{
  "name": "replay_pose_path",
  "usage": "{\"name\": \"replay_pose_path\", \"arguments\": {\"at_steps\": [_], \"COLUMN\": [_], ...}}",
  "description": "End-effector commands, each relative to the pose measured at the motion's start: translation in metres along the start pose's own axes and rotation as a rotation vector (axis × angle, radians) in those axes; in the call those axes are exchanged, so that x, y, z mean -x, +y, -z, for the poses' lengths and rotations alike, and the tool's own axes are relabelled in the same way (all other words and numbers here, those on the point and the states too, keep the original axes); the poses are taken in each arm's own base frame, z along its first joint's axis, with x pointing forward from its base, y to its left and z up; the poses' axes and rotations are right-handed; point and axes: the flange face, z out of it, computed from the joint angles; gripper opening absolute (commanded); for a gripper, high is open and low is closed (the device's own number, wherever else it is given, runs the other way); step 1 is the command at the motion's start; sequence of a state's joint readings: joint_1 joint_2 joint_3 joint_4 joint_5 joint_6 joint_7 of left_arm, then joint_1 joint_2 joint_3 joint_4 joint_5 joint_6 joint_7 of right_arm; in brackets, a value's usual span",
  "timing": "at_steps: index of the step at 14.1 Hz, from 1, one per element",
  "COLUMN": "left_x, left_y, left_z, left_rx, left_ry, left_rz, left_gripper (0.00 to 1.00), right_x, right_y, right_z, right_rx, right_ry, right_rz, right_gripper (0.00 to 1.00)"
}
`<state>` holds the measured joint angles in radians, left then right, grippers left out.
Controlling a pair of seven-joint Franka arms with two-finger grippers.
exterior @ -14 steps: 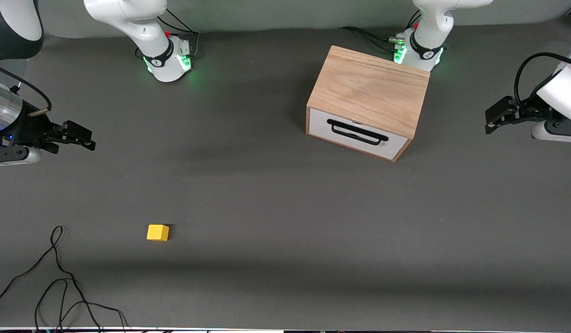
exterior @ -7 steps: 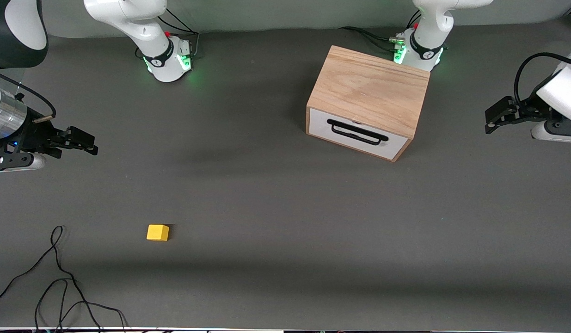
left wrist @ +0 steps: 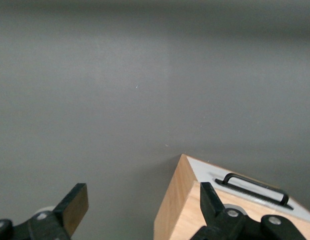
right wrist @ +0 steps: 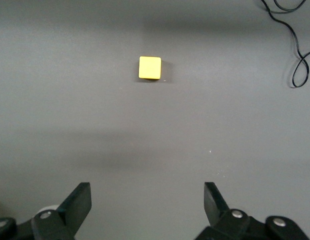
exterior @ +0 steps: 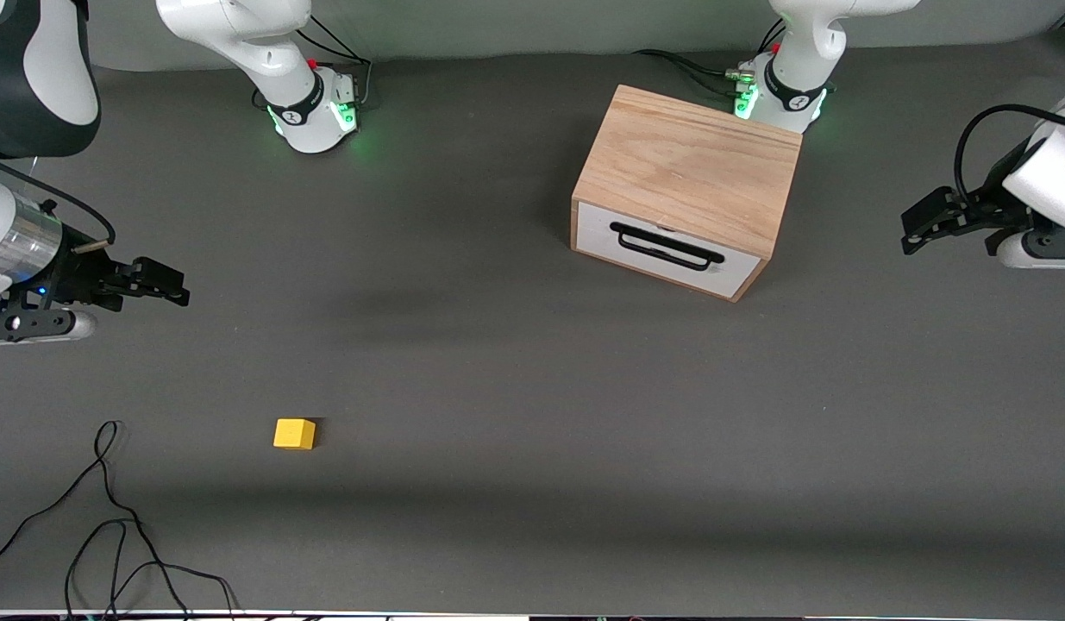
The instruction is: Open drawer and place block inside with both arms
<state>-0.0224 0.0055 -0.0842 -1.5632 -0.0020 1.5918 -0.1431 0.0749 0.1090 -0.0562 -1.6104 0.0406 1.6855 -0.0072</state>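
Note:
The small yellow block [exterior: 294,433] lies on the grey table toward the right arm's end, near the front camera; it also shows in the right wrist view [right wrist: 149,67]. The oak box [exterior: 692,164] stands close to the left arm's base, its white drawer [exterior: 670,248] shut, with a black wire handle [exterior: 667,246]. The box and handle also show in the left wrist view [left wrist: 252,184]. My right gripper [exterior: 172,285] is open and empty above the table at the right arm's end. My left gripper [exterior: 916,226] is open and empty at the left arm's end, beside the box.
A loose black cable [exterior: 109,526] curls on the table at the right arm's end, nearer to the front camera than the block; it also shows in the right wrist view [right wrist: 295,45]. The two green-lit arm bases [exterior: 312,108] stand along the table's top edge.
My right gripper has moved down the front view and slightly toward the block. My left gripper has shifted only slightly. The block and drawer have not moved.

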Motion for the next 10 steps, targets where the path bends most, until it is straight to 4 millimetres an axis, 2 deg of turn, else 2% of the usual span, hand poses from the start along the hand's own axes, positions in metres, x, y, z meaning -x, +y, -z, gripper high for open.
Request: {"name": "replay_pose_path", "arguments": {"at_steps": [1, 3, 7, 10], "left_x": [-0.004, -0.009, -0.012, -0.017], "left_y": [0.034, 0.059, 0.107, 0.137], "left_z": [-0.013, -0.032, -0.069, -0.116], "left_rx": [0.015, 0.014, -0.019, -0.081], "left_ry": [0.009, -0.013, -0.06, -0.11], "left_rz": [0.126, 0.251, 0.674, 0.925], "left_gripper": [1.0, 1.0, 1.0, 1.0], "right_x": [-0.007, -0.007, -0.012, -0.016], "right_y": [0.001, 0.001, -0.002, -0.003], "right_z": [0.001, -0.001, -0.008, -0.015], "right_rx": [-0.026, -0.025, -0.025, -0.026], "right_ry": [-0.001, -0.004, -0.015, -0.026], "right_rz": [-0.031, -0.031, -0.026, -0.025], "right_gripper": [1.0, 1.0, 1.0, 1.0]}}
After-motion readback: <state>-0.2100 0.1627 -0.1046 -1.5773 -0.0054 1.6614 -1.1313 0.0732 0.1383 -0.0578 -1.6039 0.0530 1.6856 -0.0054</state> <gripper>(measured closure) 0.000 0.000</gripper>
